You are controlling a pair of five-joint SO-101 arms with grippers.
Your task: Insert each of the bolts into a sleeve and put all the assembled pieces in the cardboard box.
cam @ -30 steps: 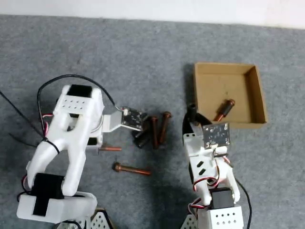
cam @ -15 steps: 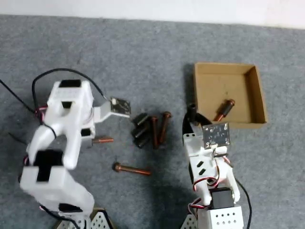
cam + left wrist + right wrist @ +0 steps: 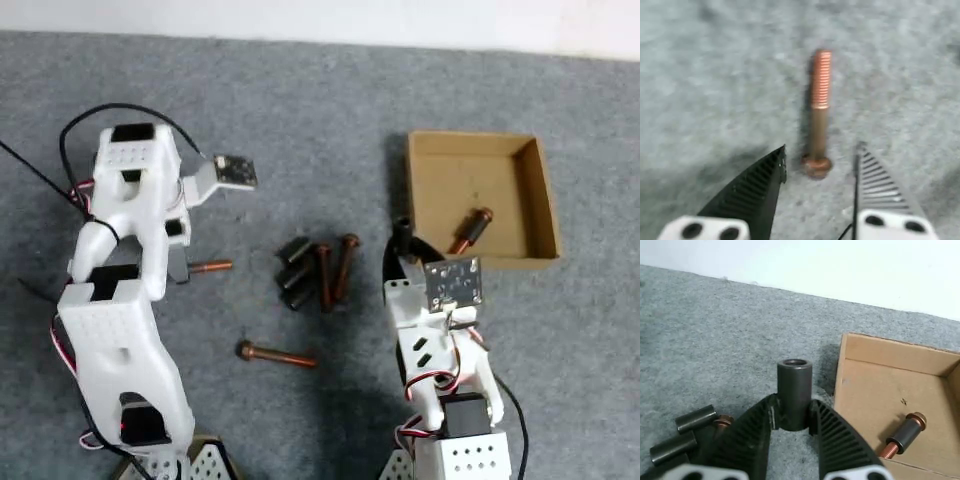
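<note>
On carpet (image 3: pixel 300 120), four bolts (image 3: pixel 277 354), three sleeves (image 3: pixel 293 249), one assembly (image 3: pixel 471 230) in box (image 3: pixel 470 175)

Bolt (image 3: pixel 819 110) coppery metal, threaded, slight sheen; sleeve (image 3: pixel 794 390) dark smooth matt metal; cardboard box (image 3: pixel 900 354) matt brown; carpet (image 3: pixel 300 120) grey, rough

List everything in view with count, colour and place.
copper-coloured metal bolts: four, loose on the carpet; two against the sleeves, one apart, one under the left arm.
dark cylindrical metal sleeves: three, clustered mid-carpet.
upright dark sleeve: one, in the right arm's jaws.
assembled bolt-in-sleeve piece: one, copper and dark, inside the box.
brown cardboard box: one, beside the right arm.
grey carpet: covers the table.
left arm: white, jaws open astride a bolt's head.
right arm: white, jaws shut.
</note>
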